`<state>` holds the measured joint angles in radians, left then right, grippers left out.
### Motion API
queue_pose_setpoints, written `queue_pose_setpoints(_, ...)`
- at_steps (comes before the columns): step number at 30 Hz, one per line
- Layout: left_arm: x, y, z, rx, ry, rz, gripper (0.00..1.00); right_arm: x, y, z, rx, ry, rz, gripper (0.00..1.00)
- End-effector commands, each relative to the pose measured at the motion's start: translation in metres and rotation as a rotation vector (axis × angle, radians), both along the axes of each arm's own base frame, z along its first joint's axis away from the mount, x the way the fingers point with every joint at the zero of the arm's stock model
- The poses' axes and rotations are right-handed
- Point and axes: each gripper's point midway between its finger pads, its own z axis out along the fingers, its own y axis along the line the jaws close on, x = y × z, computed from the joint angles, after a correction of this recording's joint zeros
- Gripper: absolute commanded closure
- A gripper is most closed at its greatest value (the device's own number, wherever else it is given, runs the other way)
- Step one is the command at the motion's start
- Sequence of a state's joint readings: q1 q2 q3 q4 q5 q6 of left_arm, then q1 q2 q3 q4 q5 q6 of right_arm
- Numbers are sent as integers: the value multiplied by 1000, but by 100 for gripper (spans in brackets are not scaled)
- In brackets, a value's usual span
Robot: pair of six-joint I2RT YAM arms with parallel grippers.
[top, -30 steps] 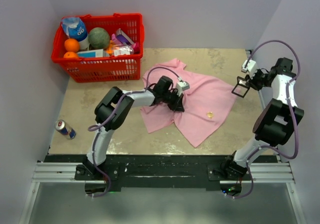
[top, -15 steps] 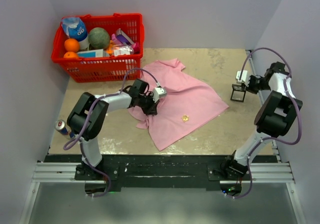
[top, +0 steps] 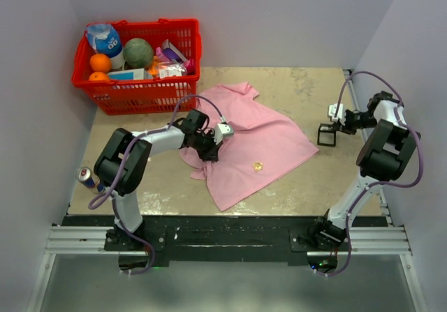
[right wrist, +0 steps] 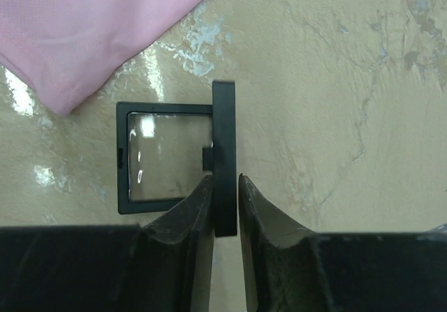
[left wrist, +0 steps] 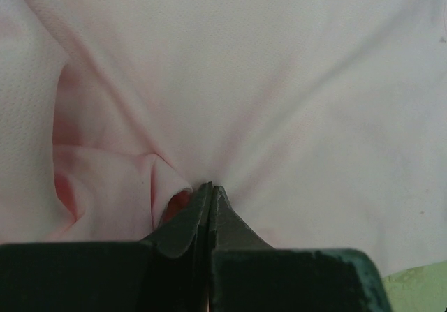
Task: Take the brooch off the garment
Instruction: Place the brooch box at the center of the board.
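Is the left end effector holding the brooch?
No, the left end effector pinches a fold of the shirt, and the brooch lies apart from it.

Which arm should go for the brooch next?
Probably right: the left pincer is shut on the garment near the brooch, anchoring it; the right pincer straddles the black frame off the cloth.

Brooch on shirt — box right, basket behind

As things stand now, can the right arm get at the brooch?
Probably not at once: the right end effector straddles the lid of a black case beside the garment. The brooch itself lies uncovered on top.
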<state>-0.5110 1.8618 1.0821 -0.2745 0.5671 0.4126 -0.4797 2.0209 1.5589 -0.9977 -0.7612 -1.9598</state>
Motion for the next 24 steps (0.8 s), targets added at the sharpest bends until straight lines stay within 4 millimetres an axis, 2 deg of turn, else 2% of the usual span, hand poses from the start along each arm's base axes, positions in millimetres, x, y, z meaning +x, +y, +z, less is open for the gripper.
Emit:
queue_pose_setpoints(1,-11,12,-13,74,64,-5,98,11,0,12,-4,-90,48,73)
queue_pose_setpoints(3,-11,11,-13,76,68,-7,98,13,-2,13,-3,-95,45,68)
queue_pose_setpoints(4,-10,11,-12,73,66,-6,98,15,-3,14,-4,-98,43,49)
queue_pose_setpoints(6,-12,11,-13,73,73,-10,98,16,-4,15,-9,-103,42,47)
queue_pose_setpoints(8,-12,11,-12,67,75,-8,97,16,-4,17,-9,-104,38,36)
queue_pose_setpoints(9,-12,9,-12,65,78,-8,97,17,-4,19,-10,-106,34,5)
queue_pose_setpoints(10,-12,9,-10,57,78,-7,97,16,-3,21,-8,-107,34,1)
queue_pose_setpoints(14,-7,3,-3,35,65,-12,93,9,1,37,-5,-107,33,1)
queue_pose_setpoints(15,-5,0,1,25,57,-13,91,1,5,39,5,-85,44,1)
queue_pose_setpoints(16,-3,-2,5,10,57,-13,90,-4,7,51,-2,-95,51,1)
queue_pose_setpoints(18,7,-11,20,-25,30,-12,85,-15,14,63,7,-79,50,1)
queue_pose_setpoints(19,9,-17,29,-54,26,-15,84,-20,17,78,4,-97,39,1)
queue_pose_setpoints(22,24,-35,62,-122,-47,-28,73,-31,24,103,45,-83,-48,1)
queue_pose_setpoints(23,30,-42,77,-147,-76,-33,68,-35,28,124,43,-120,-68,1)
queue_pose_setpoints(24,33,-47,90,-172,-93,-34,66,-38,30,133,72,-113,-122,1)
